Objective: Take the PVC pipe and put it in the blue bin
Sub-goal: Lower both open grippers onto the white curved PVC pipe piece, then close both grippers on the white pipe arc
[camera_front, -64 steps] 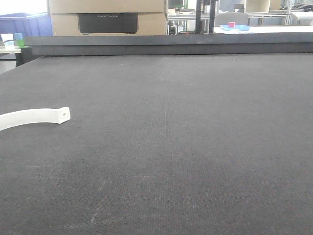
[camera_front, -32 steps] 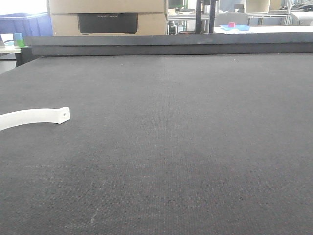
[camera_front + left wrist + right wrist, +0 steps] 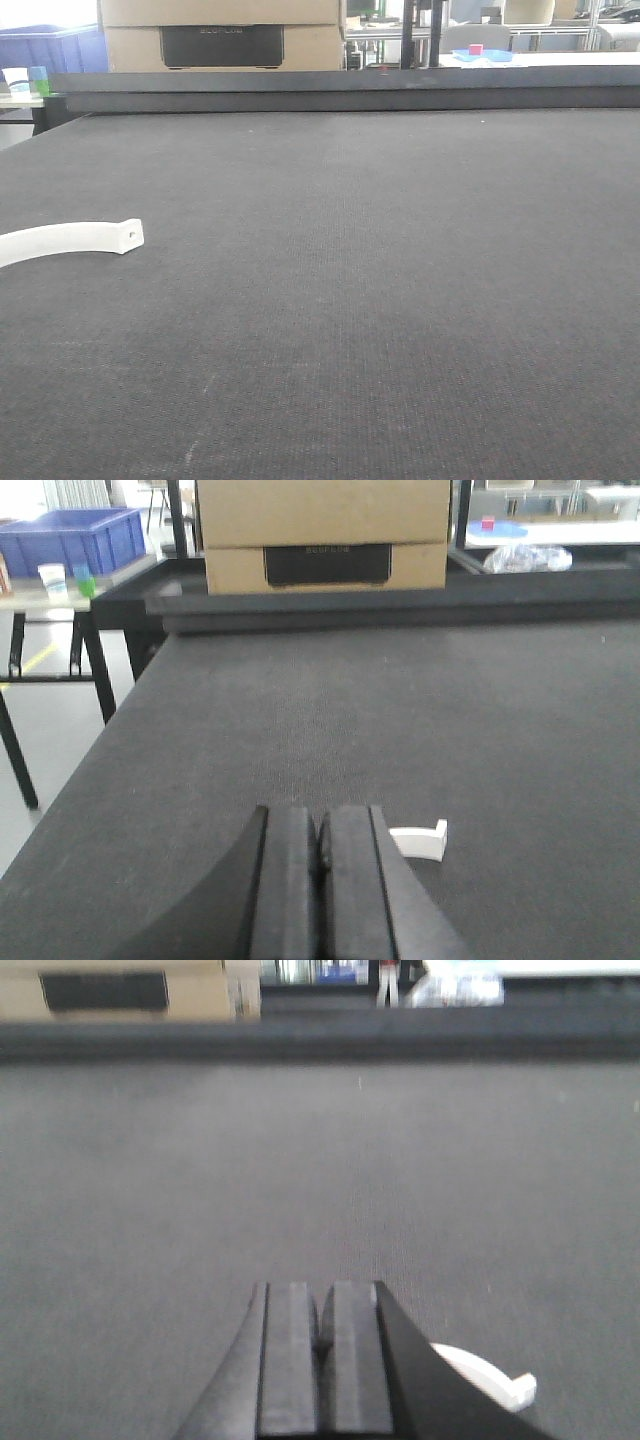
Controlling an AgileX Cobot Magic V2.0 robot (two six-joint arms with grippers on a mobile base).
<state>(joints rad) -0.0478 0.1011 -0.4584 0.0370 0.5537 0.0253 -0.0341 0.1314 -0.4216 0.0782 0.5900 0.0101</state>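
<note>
The PVC pipe [image 3: 70,240] is a slim white arc with a squared end and one small hole. It lies flat on the black table mat [image 3: 380,280] at the left edge of the front view. In the left wrist view its squared end [image 3: 420,841] shows just right of my left gripper [image 3: 318,815], which is shut and empty, low over the mat. In the right wrist view a white curved piece [image 3: 480,1375] lies just right of my right gripper [image 3: 322,1290], also shut and empty. The blue bin [image 3: 75,535] stands on a side table beyond the far left corner.
A cardboard box [image 3: 220,35] with a dark handle slot stands behind the table's raised black back edge [image 3: 340,90]. Small cups [image 3: 65,580] sit on the side table by the bin. The table's left edge [image 3: 95,770] drops to the floor.
</note>
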